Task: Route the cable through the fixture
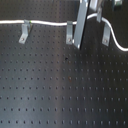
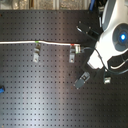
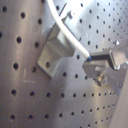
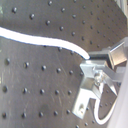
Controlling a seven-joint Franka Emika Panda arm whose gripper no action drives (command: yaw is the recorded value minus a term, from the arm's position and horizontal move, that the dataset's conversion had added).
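Note:
The white cable (image 1: 47, 22) runs from the first exterior view's left through the slot of a grey fixture bracket (image 1: 23, 33) and past a second bracket (image 1: 70, 35). It then curves down at the right beyond a third bracket (image 1: 106, 35). In the second exterior view the cable (image 2: 20, 42) shows its green band (image 2: 37, 42) and red band (image 2: 77, 46) at two brackets. My gripper (image 3: 92, 59) is shut on the cable just past a bracket (image 3: 52, 50). It also shows in the second wrist view (image 4: 90, 59). Its wide grey finger (image 1: 79, 27) crosses the cable.
The black perforated board (image 1: 60, 90) spreads under everything. The white arm (image 2: 112, 35) hangs over the second exterior view's right. Another grey bracket (image 2: 107, 79) stands below the arm, and a small blue object (image 2: 2, 89) sits at the second exterior view's left edge.

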